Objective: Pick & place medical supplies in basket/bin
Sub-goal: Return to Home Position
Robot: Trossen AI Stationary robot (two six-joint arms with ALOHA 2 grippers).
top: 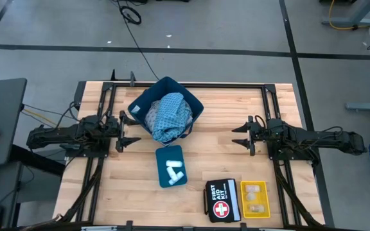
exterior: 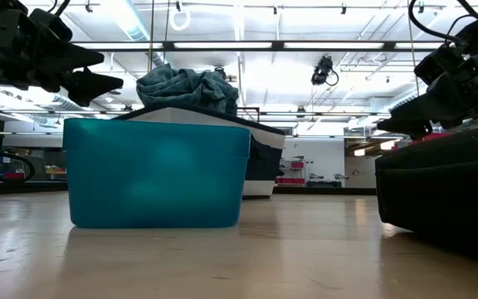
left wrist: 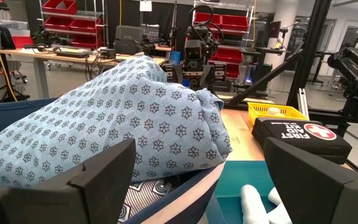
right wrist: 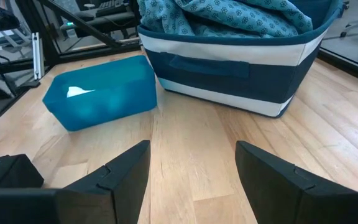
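Observation:
A navy basket with a white band [top: 194,108] stands at the table's far middle, with light-blue patterned cloth garments [top: 167,117] heaped in it and rising above its rim [left wrist: 135,118]. Nearer, a teal bin [top: 169,166] holds small white rolls [top: 174,169]. My left gripper [top: 130,132] hovers open just left of the basket, above the table. My right gripper [top: 241,136] hovers open to the basket's right, facing the basket and the bin [right wrist: 101,93]. Neither touches anything.
At the near edge lie a black first aid kit pouch [top: 223,200] and a yellow tray [top: 255,199] with pale packets. A dark metal frame runs around the tabletop. Bare wood lies between the grippers and the near edge on the left.

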